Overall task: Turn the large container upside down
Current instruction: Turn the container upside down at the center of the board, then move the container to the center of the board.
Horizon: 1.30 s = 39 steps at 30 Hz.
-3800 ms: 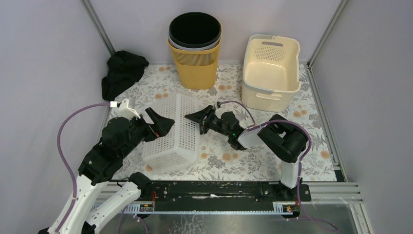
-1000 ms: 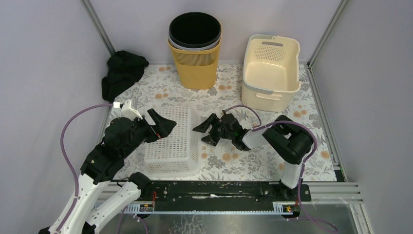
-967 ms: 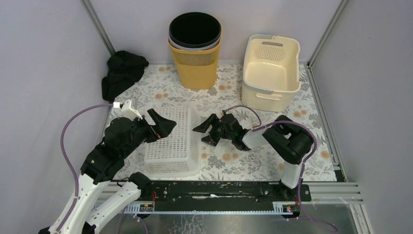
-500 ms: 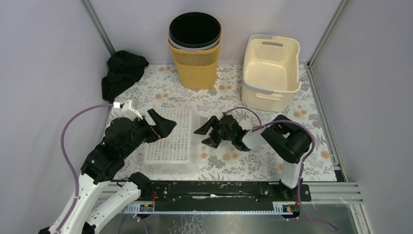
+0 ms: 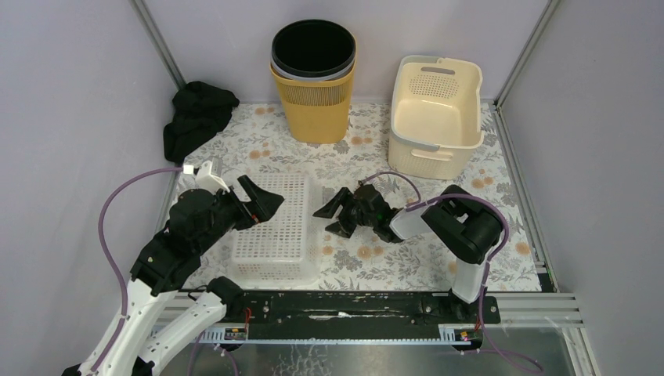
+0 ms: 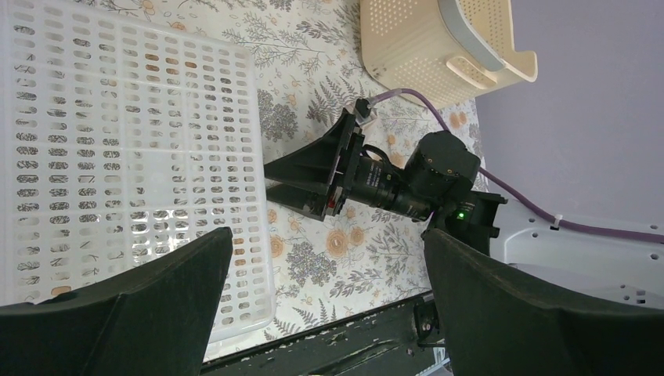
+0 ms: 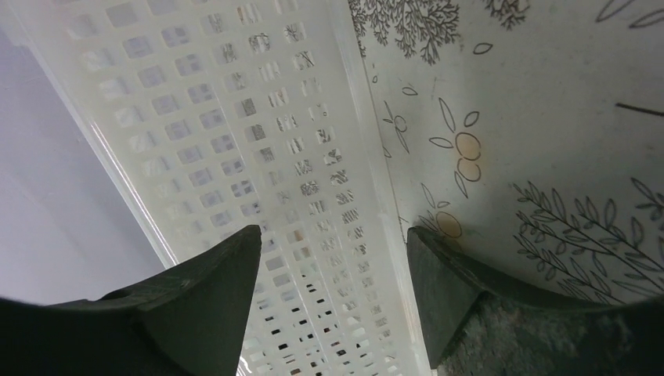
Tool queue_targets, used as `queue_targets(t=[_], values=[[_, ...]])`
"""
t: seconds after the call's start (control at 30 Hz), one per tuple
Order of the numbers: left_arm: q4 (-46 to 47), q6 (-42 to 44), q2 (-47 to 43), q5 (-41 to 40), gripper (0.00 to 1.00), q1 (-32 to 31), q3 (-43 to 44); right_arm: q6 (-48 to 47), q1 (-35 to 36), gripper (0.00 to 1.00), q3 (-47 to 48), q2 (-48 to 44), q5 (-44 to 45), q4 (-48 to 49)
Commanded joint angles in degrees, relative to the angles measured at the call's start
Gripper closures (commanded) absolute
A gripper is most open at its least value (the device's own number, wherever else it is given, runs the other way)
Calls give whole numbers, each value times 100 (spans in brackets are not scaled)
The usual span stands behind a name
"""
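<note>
Back the open right gripper [image 5: 322, 222] away and lift the wide-open left gripper [image 6: 326, 239] clear, without nudging the white perforated plastic basket [image 5: 278, 227] lying base-up on the flowered counter [image 5: 391, 262] between them.

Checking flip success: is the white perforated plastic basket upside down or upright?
Upside down: the white perforated plastic basket lies flat, slotted base facing up, rim on the floral table.

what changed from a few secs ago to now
The white basket tipped from leaning on its edge to lying flat, base up. The right hand came down low at its side, open. The left hand stayed open over it; yellow bin, cream basket and black cloth did not move.
</note>
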Motion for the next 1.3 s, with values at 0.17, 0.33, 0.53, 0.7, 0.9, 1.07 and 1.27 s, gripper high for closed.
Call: queue_targets(t=[0.17,0.33,0.53,0.7,0.9,1.07,1.27], values=[[438,-28,-24,78,0,-24,-58,-783,-19,34,-15,-928,496,-1021],[456,-10,29,105,0,-31,-38,-986,-19,60,-56,-1206,567,-1202],[478,-9,71,135,0,-24,-11,-1137,-19,81,-41,-1370,321,-1163],[498,-9,103,159,0,-24,0,-1148,-24,92,-146,-1390,98,-899],[529,-9,132,180,0,-22,-7,-1182,-19,95,-182,-1374,-226,-643],[545,-9,142,197,0,-24,-15,-1176,10,96,-182,-1322,-493,-474],[563,-9,132,195,0,-25,-56,-1150,92,92,-136,-1220,-673,-298]])
